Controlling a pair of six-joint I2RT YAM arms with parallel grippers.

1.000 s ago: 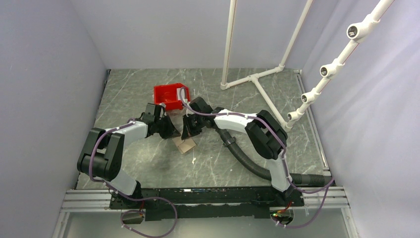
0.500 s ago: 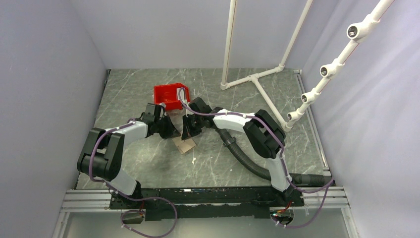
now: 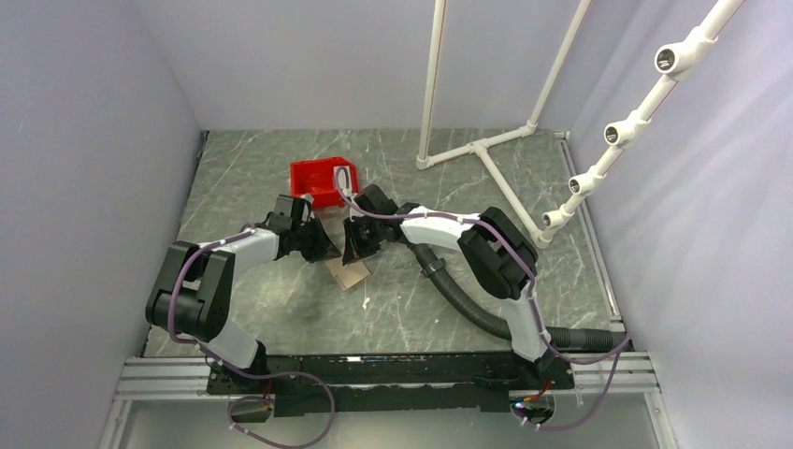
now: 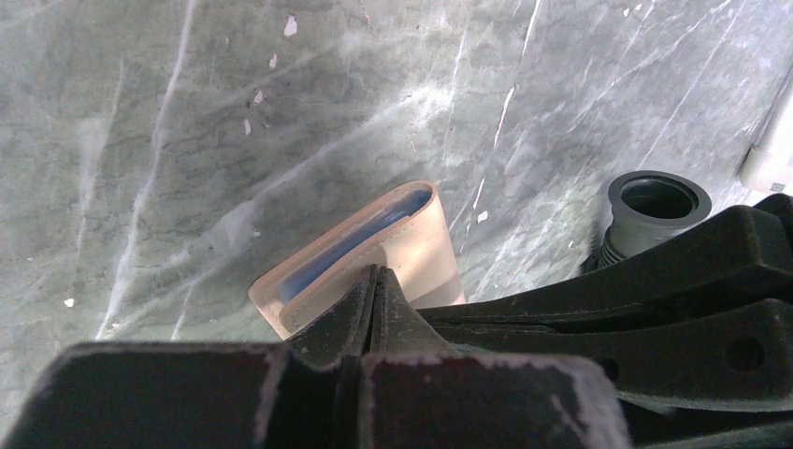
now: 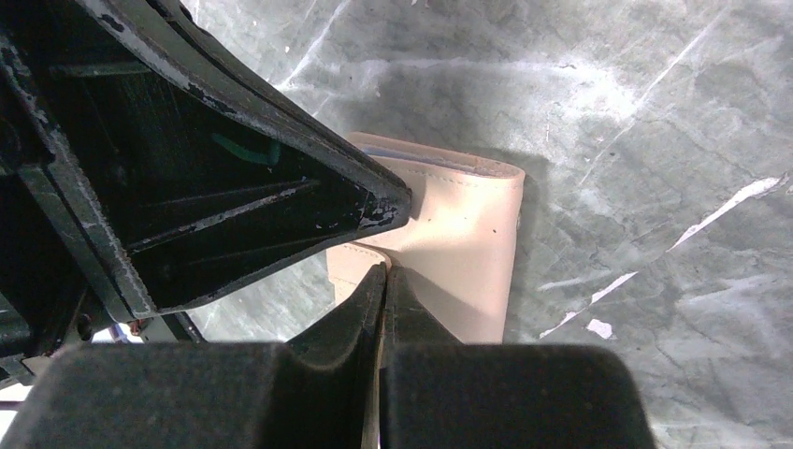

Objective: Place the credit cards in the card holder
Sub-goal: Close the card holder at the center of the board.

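Both wrist views show blue card [image 4: 348, 247] inside card holder [image 4: 423, 245]; left gripper [image 4: 374, 277] and right gripper [image 5: 384, 272] closed.

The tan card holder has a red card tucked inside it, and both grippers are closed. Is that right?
Not quite. The card inside the flat tan card holder is a pale blue card, not a red one; the left wrist view shows it. The rest is right: the left gripper and the right gripper are both closed.
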